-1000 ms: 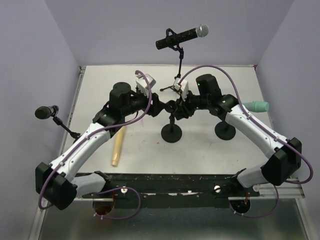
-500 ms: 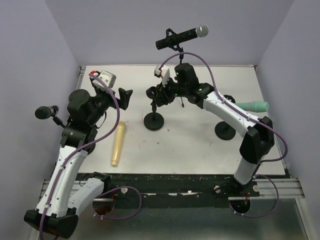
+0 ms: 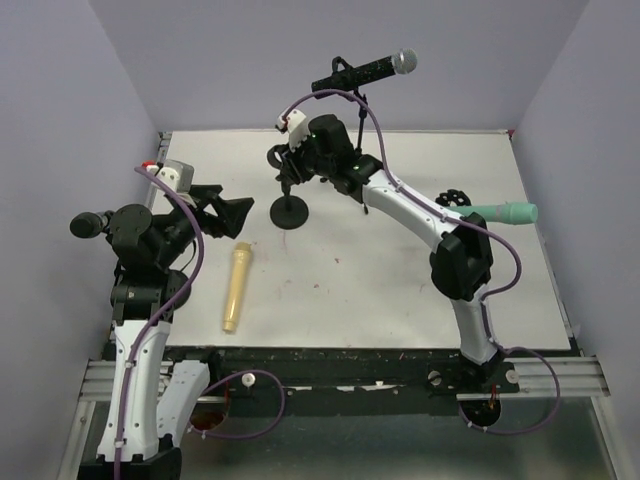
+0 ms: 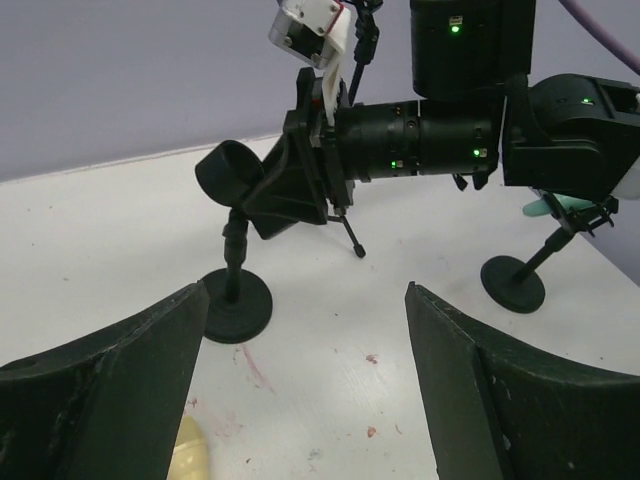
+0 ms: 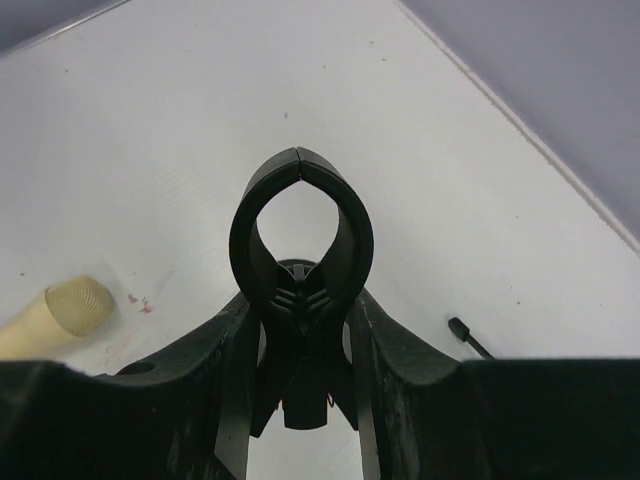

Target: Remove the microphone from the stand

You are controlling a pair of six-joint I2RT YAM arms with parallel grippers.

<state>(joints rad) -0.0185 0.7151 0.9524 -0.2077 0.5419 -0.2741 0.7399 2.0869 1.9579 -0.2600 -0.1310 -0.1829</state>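
A: Where is the beige microphone (image 3: 236,288)?
B: Flat on the table (image 3: 420,300), at seven o'clock from the stand (image 3: 290,213) and apart from it, its mesh head the end nearer the stand.
A: And the fingers?
B: The right gripper (image 3: 285,167) is clenched on the stand's neck, just under its ring clip (image 5: 301,165). The left gripper (image 3: 232,207), at nine o'clock of the stand, is spread wide, grasping nothing.
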